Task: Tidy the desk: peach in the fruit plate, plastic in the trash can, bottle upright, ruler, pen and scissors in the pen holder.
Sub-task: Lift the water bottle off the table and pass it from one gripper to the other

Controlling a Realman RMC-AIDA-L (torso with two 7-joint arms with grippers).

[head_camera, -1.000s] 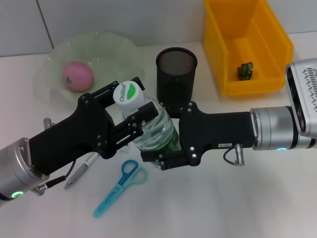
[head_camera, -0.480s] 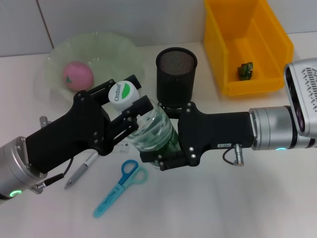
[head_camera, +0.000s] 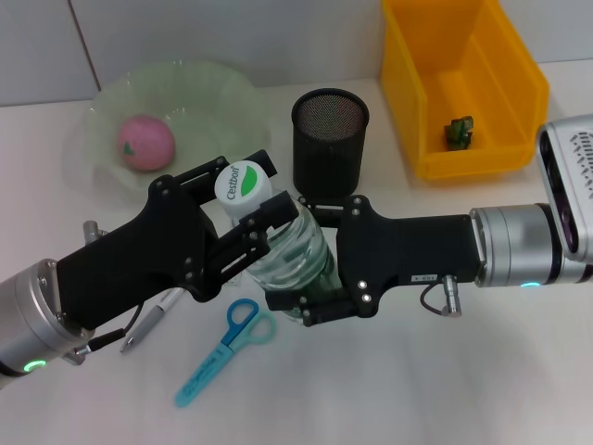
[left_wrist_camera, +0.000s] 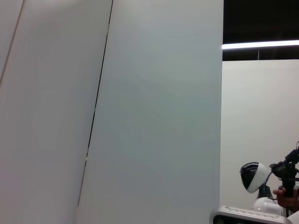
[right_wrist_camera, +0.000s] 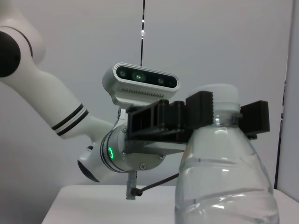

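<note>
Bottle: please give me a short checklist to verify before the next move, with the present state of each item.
1. Left gripper shut on the neck of the bottle: ok.
2. Right gripper shut on the bottle body: not ok, still open.
3. Bottle upright: ok in the right wrist view.
4. Bottle base resting on the desk: cannot tell, hidden.
5. Cap on: ok.
6. Scissors and pen in the pen holder: not ok, both on the desk.

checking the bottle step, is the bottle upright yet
Nearly upright: in the right wrist view the bottle stands cap up, held by the left pincer.
</note>
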